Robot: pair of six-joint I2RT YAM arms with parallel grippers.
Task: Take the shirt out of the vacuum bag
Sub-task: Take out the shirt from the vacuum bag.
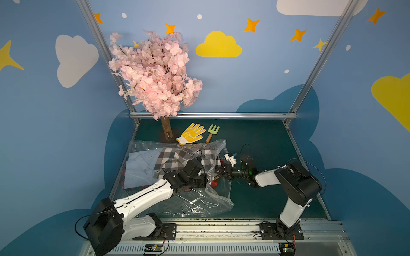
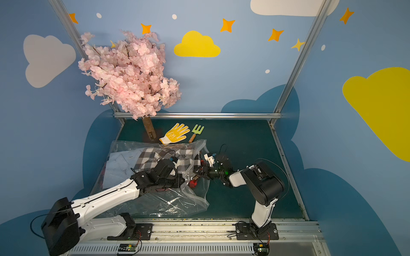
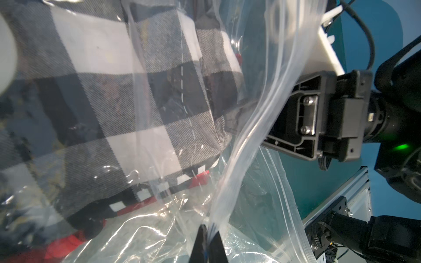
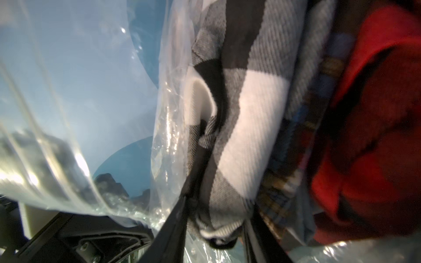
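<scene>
The clear vacuum bag [image 1: 199, 199] lies crumpled on the green table, seen in both top views. Inside it is a black-and-white checked shirt [image 1: 173, 161], over a pale garment [image 1: 139, 168] and a red one [image 4: 376, 136]. My left gripper [image 3: 208, 236] is shut on the bag's plastic edge beside the zip strip [image 3: 284, 68] and holds the mouth up. My right gripper [image 4: 219, 200] reaches into that mouth [image 1: 218, 171]. Its jaws stand apart, and a fold of the checked shirt [image 4: 250, 113] fills the gap between them.
A pink blossom tree [image 1: 155, 73] stands at the back left, its trunk [image 1: 166, 130] just behind the bag. A yellow glove [image 1: 190, 133] and a small green hand rake [image 1: 213, 131] lie beside it. A metal rail [image 1: 221, 226] carries both arm bases in front.
</scene>
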